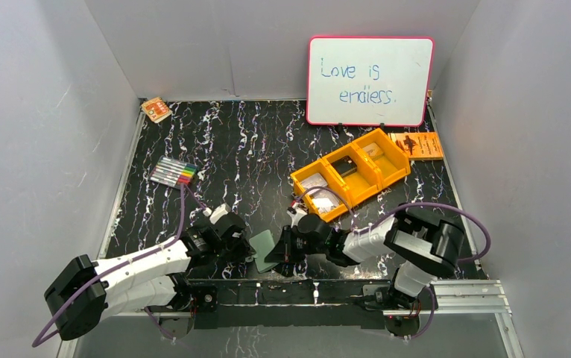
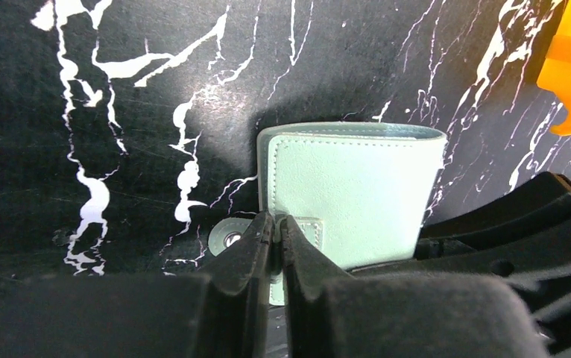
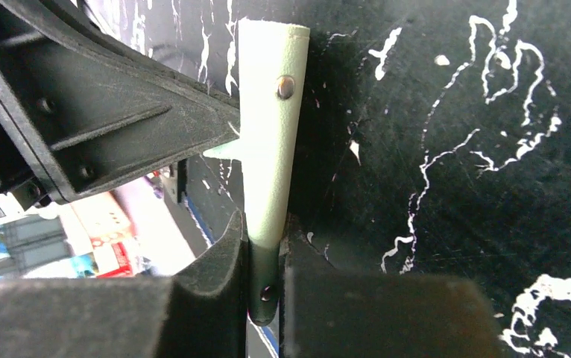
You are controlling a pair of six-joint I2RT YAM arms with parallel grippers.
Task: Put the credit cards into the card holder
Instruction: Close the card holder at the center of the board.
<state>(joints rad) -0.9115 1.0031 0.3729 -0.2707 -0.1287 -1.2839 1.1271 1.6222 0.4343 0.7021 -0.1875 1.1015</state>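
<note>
Sage-green, stitched and folded shut, the small leather-look card holder is held between the two arms at the near edge of the black, white-veined marble-patterned table. At its left edge is the left gripper, whose jaws are close together at the snap tab. The tab's metal button is seen sticking out to one side of the fingers.

From the opposite side the holder is clamped by the right gripper. In the right wrist view the holder appears edge-on, a narrow pale strip caught between the two black fingers, with a metal stud showing on its outer face. Whether it touches the table cannot be told.

Pale grey-white flat pieces, taken to be the credit cards, are seen in the end compartment of the orange plastic compartment tray nearest the arms, well apart from the holder.
</note>
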